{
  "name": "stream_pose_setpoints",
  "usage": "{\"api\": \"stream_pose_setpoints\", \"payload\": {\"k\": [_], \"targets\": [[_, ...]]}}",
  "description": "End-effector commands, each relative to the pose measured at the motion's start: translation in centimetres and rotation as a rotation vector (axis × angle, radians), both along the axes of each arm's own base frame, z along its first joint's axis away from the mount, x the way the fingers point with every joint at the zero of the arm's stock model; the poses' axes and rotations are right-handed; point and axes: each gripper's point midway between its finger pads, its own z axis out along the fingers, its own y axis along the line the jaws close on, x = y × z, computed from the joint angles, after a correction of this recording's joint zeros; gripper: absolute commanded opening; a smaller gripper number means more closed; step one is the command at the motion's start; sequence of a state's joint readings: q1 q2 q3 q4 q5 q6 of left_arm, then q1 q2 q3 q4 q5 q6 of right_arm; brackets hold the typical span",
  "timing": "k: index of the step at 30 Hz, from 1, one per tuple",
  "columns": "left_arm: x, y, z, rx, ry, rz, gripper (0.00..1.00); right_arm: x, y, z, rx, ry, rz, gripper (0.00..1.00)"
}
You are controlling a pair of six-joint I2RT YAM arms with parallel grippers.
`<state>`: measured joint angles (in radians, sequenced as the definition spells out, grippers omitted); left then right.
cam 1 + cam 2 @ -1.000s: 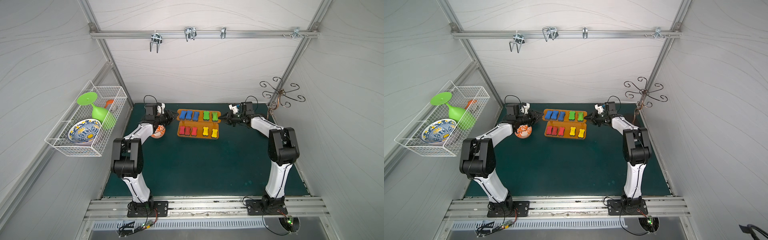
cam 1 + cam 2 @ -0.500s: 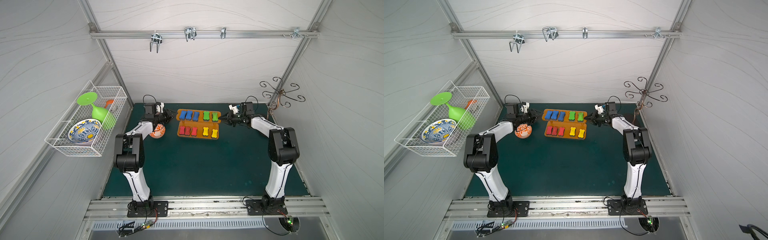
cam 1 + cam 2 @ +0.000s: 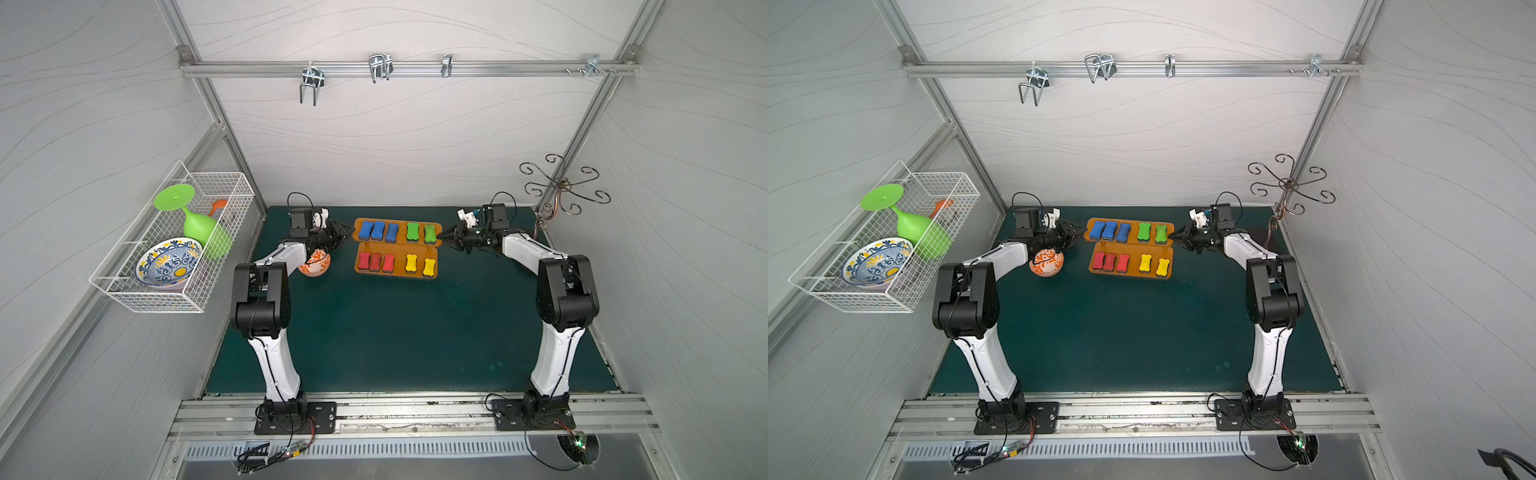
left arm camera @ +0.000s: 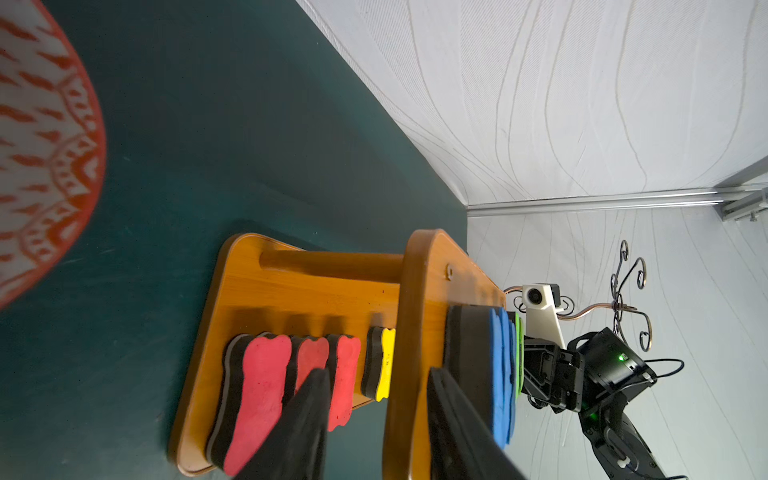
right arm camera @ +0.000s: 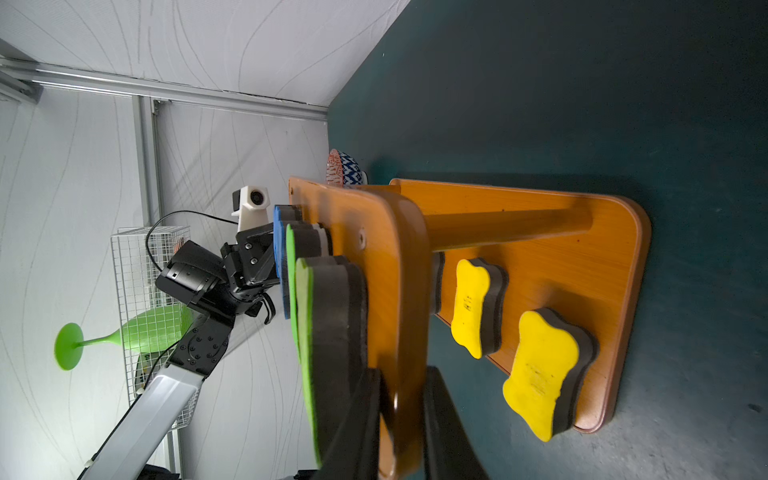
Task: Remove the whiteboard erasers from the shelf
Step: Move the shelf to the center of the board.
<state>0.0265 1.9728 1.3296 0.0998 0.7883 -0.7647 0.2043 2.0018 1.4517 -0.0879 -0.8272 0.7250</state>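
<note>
An orange-patterned bowl (image 3: pixel 318 266) stands on the green counter (image 3: pixel 395 332), just beside the left end effector (image 3: pixel 347 235). Its jaws are released and stand parted astride the left end of the shelf (image 3: pixel 400 235) at its upper board. The shelf sits far and central on the counter. Three blue erasers (image 3: pixel 377 231) and two green erasers (image 3: pixel 420 232) lie on the far upper board. Three red erasers (image 3: pixel 376 261) and two yellow erasers (image 3: pixel 419 264) lie on the near lower one. The right end effector (image 3: pixel 444 237) is clenched on the upper board's right edge.
</note>
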Motion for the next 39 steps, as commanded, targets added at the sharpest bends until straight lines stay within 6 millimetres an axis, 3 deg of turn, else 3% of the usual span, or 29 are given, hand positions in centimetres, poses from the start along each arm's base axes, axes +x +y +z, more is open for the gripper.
{"api": "stream_pose_setpoints", "payload": {"k": [1,8,19,27,39], "targets": [[1.3,-0.9,1.4,-0.033,-0.061,-0.026,0.41,0.0,-0.3,-1.0,-0.034,-0.001,0.003,0.05],[1.4,-1.7,1.8,-0.095,-0.066,-0.034,0.25,0.0,-0.3,-1.1,-0.034,0.003,0.003,0.05],[-0.7,-2.6,1.7,-0.136,-0.017,-0.025,0.0,-0.1,-0.5,-1.0,-0.033,0.017,-0.01,0.02],[-3.8,-2.2,2.7,-0.091,-0.026,-0.011,0.0,-1.2,-0.5,-0.2,-0.044,0.003,-0.009,0.02],[-8.8,-1.6,2.3,-0.019,-0.04,0.001,0.0,-5.6,-0.5,-0.1,-0.098,-0.009,0.01,0.03]]}}
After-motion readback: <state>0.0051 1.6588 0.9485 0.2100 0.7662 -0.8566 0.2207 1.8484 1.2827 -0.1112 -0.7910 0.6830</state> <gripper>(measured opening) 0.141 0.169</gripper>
